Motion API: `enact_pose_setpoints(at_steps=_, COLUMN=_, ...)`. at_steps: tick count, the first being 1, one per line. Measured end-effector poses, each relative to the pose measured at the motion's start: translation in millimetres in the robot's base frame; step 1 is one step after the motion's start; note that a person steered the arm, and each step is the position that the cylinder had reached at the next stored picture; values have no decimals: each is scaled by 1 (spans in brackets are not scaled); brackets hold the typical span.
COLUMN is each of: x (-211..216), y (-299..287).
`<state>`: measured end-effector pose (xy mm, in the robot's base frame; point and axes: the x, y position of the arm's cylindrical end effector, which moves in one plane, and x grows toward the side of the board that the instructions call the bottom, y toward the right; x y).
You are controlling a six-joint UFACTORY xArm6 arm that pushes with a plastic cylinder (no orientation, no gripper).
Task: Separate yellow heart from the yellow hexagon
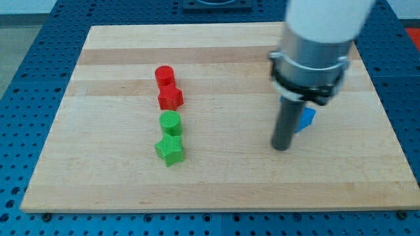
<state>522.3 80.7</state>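
My tip (281, 147) rests on the wooden board (216, 190), with nothing to open or close: it is a plain rod, and it holds nothing. Taking the tip as my landmark, a blue block (306, 118) sits just to its upper right, half hidden behind the rod; I cannot tell whether they touch, nor make out its shape.

Well to the tip's left runs a column of four. The red cylinder (164, 75) is at the top, the red star-like block (170, 98) touching it below, then the green cylinder (170, 122), and the green star-like block (170, 149) lowest, about level with the tip.

The yellow heart and the yellow hexagon do not show anywhere. They may lie behind my arm's housing, above the tip, but I cannot tell.

Judging by the blocks I can see, I expect the heart to be small, light, rigid and quick to slide on the smooth wood. There is no hold to take; I would press on the flank facing the hexagon, centred, since an off-centre push would likely spin it.
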Motion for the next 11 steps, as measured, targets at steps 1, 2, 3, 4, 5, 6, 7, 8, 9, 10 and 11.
enact_pose_setpoints(at_steps=1, x=-30, y=-68)
enact_pose_setpoints(at_steps=2, x=-104, y=-73)
enact_pose_setpoints(at_steps=3, x=-189, y=-39)
enact_pose_setpoints(at_steps=4, x=-201, y=-21)
enact_pose_setpoints(at_steps=5, x=-201, y=12)
enact_pose_setpoints(at_steps=6, x=-192, y=14)
enact_pose_setpoints(at_steps=7, x=-179, y=13)
enact_pose_setpoints(at_steps=8, x=-177, y=13)
enact_pose_setpoints(at_steps=9, x=-181, y=17)
enact_pose_setpoints(at_steps=10, x=-186, y=51)
enact_pose_setpoints(at_steps=11, x=-192, y=78)
